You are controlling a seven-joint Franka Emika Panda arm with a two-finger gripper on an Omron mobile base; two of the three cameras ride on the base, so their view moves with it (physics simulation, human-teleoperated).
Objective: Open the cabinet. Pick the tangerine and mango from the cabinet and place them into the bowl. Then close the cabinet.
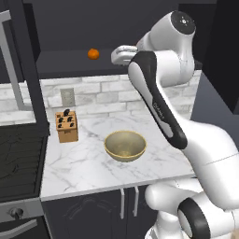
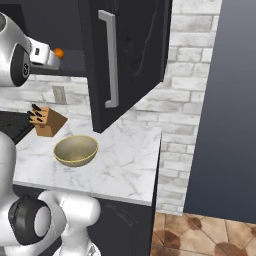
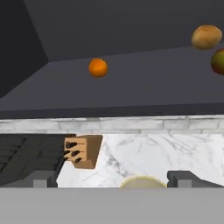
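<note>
The cabinet (image 2: 131,55) is seen open: in the right base view one dark door with a long silver bar handle (image 2: 111,60) is swung out over the marble table (image 2: 125,165), and in the left base view the other door's edge and handle (image 1: 11,70) are seen at the left. The tangerine (image 1: 93,53) is seen resting on the cabinet shelf in the left base view, left of the hand; in the right base view it appears as a small orange spot (image 2: 59,52) just past the hand. The hand view alone shows what else lies on the shelf: the tangerine (image 3: 98,68) toward the left, and at the right edge a brownish-orange round fruit (image 3: 206,36) with the mango (image 3: 218,61) just below it, partly cut off by the frame. The gripper (image 3: 112,179) is held level with the shelf front, above the table; the fingers (image 3: 181,179) are spread wide and nothing is held between them. The bowl (image 1: 125,145) is seen standing on the table with nothing visible in it, well apart from the wooden knife block (image 1: 66,126) to its left; in the hand view a sliver of its rim (image 3: 142,182) is seen between the fingers. A dark stove grate (image 1: 21,158) is noted left of the table in the left base view.
</note>
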